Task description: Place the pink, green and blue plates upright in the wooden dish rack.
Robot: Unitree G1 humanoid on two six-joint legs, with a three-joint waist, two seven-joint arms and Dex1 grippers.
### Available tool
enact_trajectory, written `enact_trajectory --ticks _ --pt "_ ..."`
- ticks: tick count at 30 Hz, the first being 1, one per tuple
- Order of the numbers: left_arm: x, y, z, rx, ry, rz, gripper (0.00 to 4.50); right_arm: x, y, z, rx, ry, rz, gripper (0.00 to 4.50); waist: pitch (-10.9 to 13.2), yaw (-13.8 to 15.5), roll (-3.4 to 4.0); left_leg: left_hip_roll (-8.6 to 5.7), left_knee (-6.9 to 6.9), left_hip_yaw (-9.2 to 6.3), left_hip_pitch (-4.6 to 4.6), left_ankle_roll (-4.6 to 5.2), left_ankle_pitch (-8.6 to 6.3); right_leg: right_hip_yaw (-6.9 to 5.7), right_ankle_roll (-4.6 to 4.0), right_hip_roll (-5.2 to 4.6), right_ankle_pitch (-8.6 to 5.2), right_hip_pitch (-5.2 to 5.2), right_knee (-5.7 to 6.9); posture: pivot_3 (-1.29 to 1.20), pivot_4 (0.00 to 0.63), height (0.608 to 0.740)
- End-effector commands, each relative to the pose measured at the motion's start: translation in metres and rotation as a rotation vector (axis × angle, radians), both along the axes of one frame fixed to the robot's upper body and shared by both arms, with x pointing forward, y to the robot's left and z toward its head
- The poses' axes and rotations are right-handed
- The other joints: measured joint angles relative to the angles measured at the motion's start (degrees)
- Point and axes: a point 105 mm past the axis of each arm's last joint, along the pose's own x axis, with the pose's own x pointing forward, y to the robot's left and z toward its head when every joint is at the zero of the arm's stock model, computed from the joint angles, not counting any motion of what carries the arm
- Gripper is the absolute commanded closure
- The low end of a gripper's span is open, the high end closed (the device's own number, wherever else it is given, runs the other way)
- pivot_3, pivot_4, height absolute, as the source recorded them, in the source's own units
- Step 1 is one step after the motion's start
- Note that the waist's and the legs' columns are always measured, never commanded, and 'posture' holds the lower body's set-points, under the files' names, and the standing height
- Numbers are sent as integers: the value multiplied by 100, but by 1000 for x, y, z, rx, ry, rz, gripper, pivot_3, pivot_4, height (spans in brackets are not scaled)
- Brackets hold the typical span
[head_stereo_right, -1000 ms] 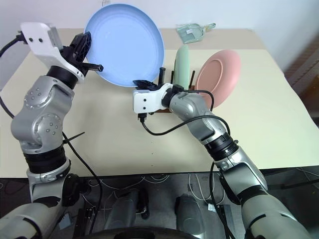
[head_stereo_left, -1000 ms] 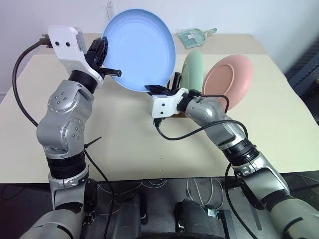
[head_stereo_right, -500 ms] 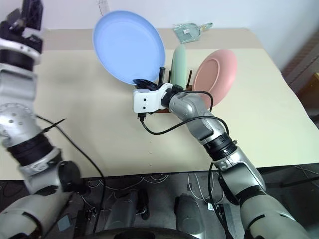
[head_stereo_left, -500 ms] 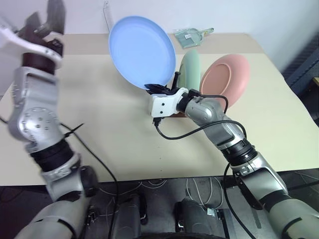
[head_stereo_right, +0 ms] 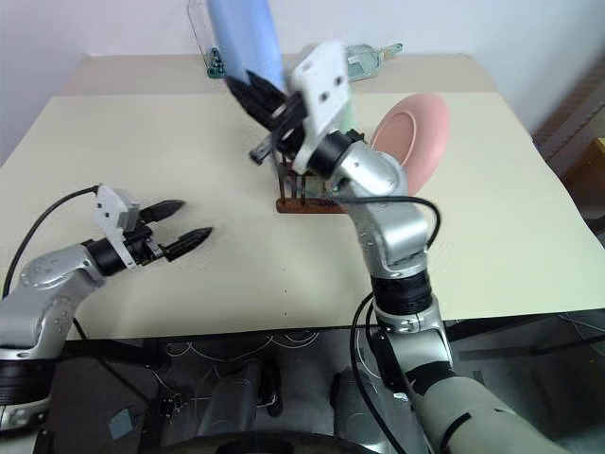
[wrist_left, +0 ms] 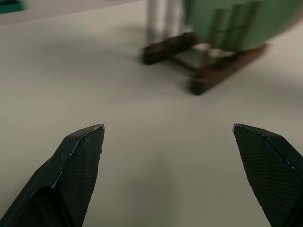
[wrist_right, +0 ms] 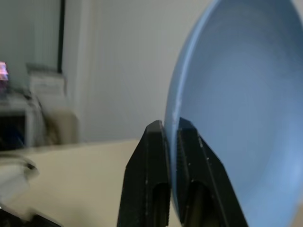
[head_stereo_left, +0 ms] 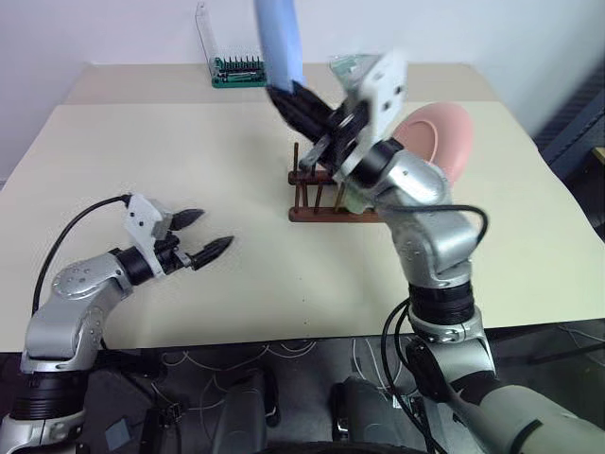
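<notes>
Down at about 8 o'clock in the head view, the left claw hangs low over the table with its two black fingers spread wide and nothing between them, pointing toward the rack. Up at 11 o'clock near the table's back edge sits a green bit case with a clear lid.

Around the centre is the wooden dish rack, dark pegs standing up. The front slots at its left end look free. The green plate stands upright between the pegs, as the left wrist view shows.

Just above the rack, at roughly 12 o'clock, the right claw is clamped tight on the rim of the blue plate, which is held edge-on, up in the air and clear of the rack. The right wrist view shows both fingers pinching that rim.

At 2 o'clock the pink plate stands tilted at the rack's right end, partly behind the right arm.
</notes>
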Motion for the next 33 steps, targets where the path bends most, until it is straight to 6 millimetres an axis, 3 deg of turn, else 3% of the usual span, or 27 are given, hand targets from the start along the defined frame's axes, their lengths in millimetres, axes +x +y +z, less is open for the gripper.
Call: enact_trajectory --ticks 1,10,33 --pt "-5 -14 3 34 -24 -88 35 -10 -11 2 81 112 79 4500 -2 -11 3 0 -6 2 0 -2 1 0 -1 0 0 -3 -1 0 150 732" --pt "3 -28 8 -2 -40 -137 35 -5 -17 -15 159 330 108 4500 -1 -12 4 1 -58 17 -1 -4 44 3 -14 3 5 -16 0 0 150 732" --pt "0 -32 13 -36 -58 -142 35 23 -25 -39 211 539 41 4500 -1 -10 4 1 -58 17 -2 -1 46 2 -14 3 5 -16 0 0 150 732"
